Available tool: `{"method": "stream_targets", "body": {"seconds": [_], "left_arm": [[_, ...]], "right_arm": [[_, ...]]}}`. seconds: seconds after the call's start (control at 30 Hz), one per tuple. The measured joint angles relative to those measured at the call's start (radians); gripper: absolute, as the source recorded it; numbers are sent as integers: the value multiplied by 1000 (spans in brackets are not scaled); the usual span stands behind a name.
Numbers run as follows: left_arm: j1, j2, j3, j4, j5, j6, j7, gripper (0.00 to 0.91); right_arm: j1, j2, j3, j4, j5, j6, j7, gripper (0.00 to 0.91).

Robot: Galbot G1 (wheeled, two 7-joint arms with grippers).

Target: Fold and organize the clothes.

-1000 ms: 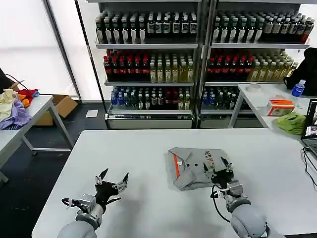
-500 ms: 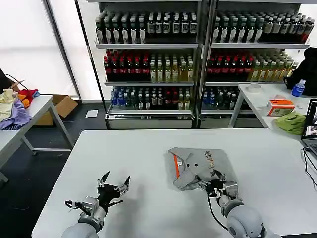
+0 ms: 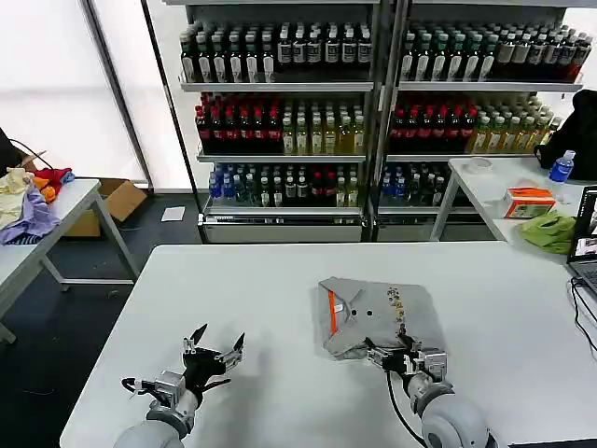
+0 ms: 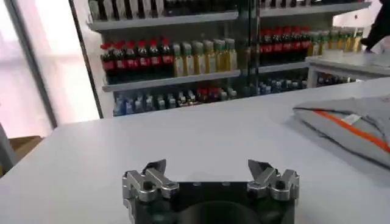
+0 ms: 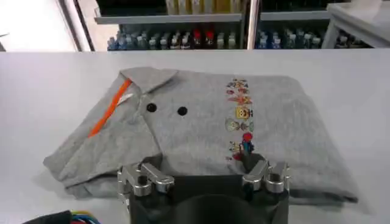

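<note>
One folded light grey T-shirt (image 3: 373, 313) lies on the white table (image 3: 280, 299), right of centre. It has an orange strip (image 5: 109, 109) at the neck and a small multicoloured print (image 5: 241, 119). My right gripper (image 3: 406, 357) sits low at the shirt's near edge, open, its fingers spread over the fabric (image 5: 201, 115) with nothing held; in its wrist view the right gripper (image 5: 198, 163) hovers at the hem. My left gripper (image 3: 219, 338) is open above bare table at the front left, well apart from the shirt (image 4: 353, 125). The left gripper (image 4: 207, 165) holds nothing.
Drink shelves (image 3: 373, 112) line the back. A side table at right carries a green cloth (image 3: 548, 229), an orange box (image 3: 529, 199), a bottle (image 3: 562, 166) and a laptop (image 3: 588, 238). Another table at left holds coloured garments (image 3: 28, 201); a cardboard box (image 3: 117, 199) sits on the floor.
My right gripper has sunk and drawn back to the shirt's near edge, and the shirt lies flatter. The left gripper has dropped slightly.
</note>
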Motion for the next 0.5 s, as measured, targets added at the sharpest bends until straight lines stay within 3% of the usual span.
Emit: {"method": "stream_targets", "body": {"seconds": [0.17, 0.5], "left_arm": [[-9, -9, -10, -9, -14, -9, -10, 907], [-16, -60, -18, -46, -47, -100, -41, 907]], "right_arm": [[-13, -12, 30, 38, -32, 16, 2, 907], [-101, 1, 197, 138, -242, 128, -29, 907]]}}
